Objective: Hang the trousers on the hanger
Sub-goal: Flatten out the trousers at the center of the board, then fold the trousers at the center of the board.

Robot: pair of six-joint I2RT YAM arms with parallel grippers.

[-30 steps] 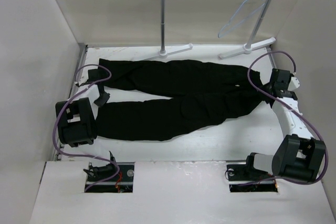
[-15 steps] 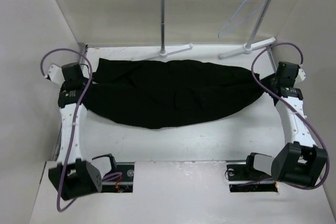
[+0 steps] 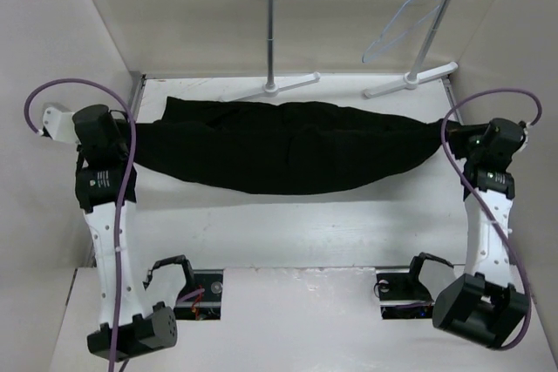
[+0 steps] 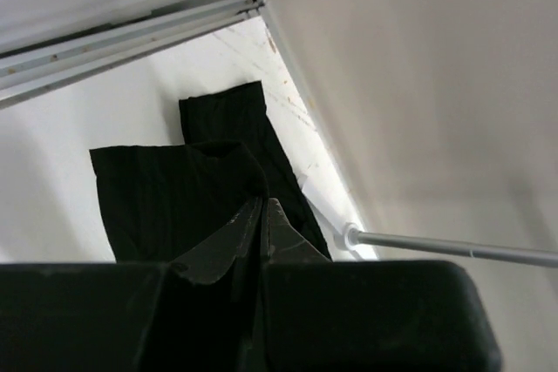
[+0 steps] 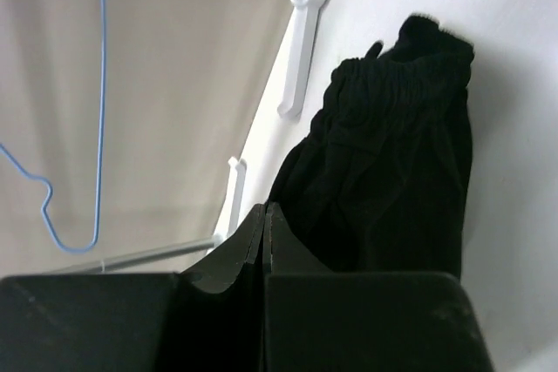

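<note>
Trousers [image 3: 288,154] hang stretched between the tools: left tool [image 4: 263,205] clenched on one leg end, right tool [image 5: 264,209] clenched on waistband.

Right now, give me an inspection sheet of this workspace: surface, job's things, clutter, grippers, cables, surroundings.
Surface: white table, trousers hanging over its far half.
Job's things: black trousers folded lengthwise, stretched between both arms; hanger empty, hanging on the rail.
Clutter: nothing seen.
Grippers: left gripper shut on the cuff end; right gripper shut on the waistband end.
Cables: purple cables loop out beside each wrist.
Surroundings: white rack at the far edge; plain walls around.
</note>
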